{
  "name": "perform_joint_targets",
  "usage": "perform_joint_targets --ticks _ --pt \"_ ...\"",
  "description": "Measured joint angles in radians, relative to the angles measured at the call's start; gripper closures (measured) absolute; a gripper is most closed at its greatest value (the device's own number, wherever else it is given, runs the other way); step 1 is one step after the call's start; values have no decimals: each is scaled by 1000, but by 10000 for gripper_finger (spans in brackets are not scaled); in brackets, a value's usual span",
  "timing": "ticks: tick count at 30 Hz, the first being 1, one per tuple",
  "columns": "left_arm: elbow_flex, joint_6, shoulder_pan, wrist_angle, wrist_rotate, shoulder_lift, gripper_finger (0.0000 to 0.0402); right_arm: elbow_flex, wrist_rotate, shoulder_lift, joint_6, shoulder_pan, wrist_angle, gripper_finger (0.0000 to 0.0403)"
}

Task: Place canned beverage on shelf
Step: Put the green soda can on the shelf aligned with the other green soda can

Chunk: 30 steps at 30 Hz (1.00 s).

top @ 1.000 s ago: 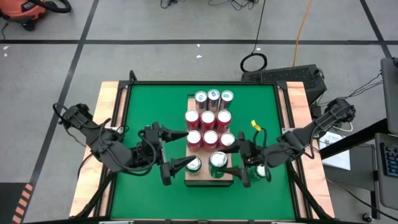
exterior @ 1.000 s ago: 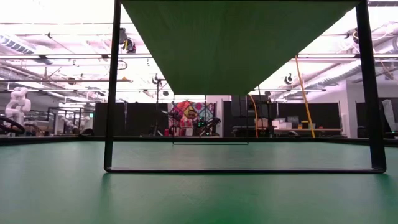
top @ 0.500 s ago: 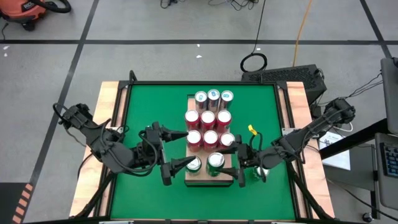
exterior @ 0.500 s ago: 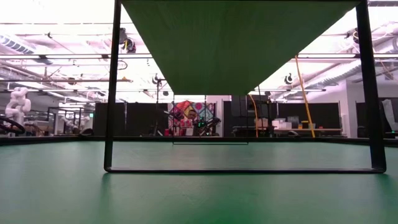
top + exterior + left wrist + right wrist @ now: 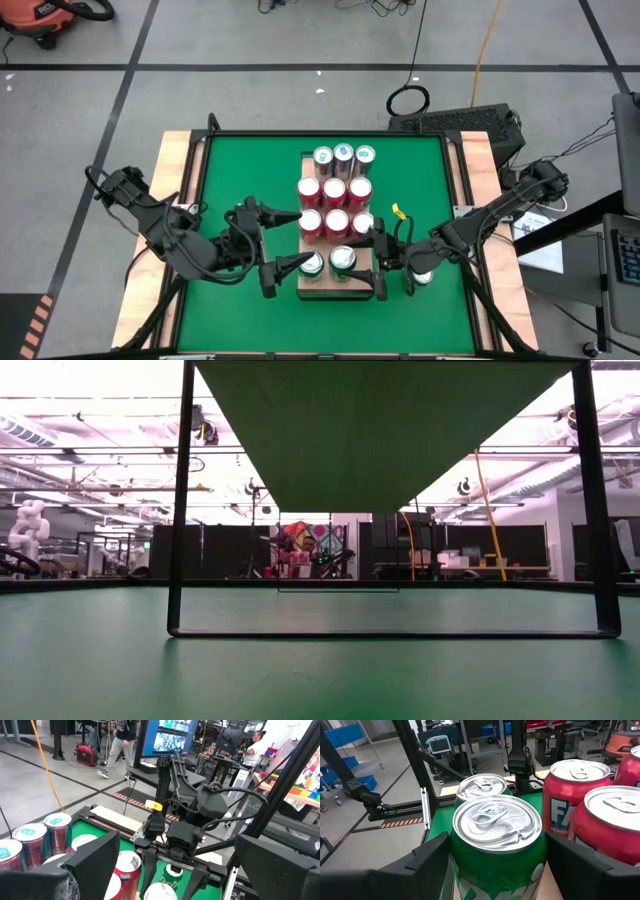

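The shelf (image 5: 325, 290), a pale wooden block, lies mid-table and carries several red cans (image 5: 335, 205) and a far row of three cans (image 5: 343, 155). A green can (image 5: 312, 264) stands on its near end. My right gripper (image 5: 360, 262) reaches in from the table's right, shut on a second green can (image 5: 343, 258) over the shelf's near end. My left gripper (image 5: 290, 240) stands open at the shelf's left side, its fingers apart and holding nothing. My right gripper pinches the green can's side wall (image 5: 457, 855) between its two fingers (image 5: 427, 867), one on each side, just below the rim. The fingers come nearly level from the table's right. The can stands upright beside the other green can (image 5: 481, 787); its base is out of view.
One more can (image 5: 422, 275) stands on the green table under my right arm. Red cans (image 5: 615, 820) stand close beside the held can. Wooden strips (image 5: 175, 190) edge the table, and free green surface lies left and right of the shelf.
My right gripper has gone down and a little toward the table's left edge, carrying the green can upright to a spot nearer the other green can on the shelf's near end. The gap between its fingers is unchanged.
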Motion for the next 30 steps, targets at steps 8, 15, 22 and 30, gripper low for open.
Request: perform_joint_targets --ticks 8,15,22,30 --pt "0 -78 0 -98 -2 0 8 0 0 0 0 7 -6 118" --pt "0 -78 0 -105 -4 0 8 0 19 1 25 36 -7 118" --pt "0 -78 3 -117 -4 0 8 0 68 23 20 51 -13 117" --pt "0 -78 8 -120 -5 0 8 3 78 63 23 55 9 117"
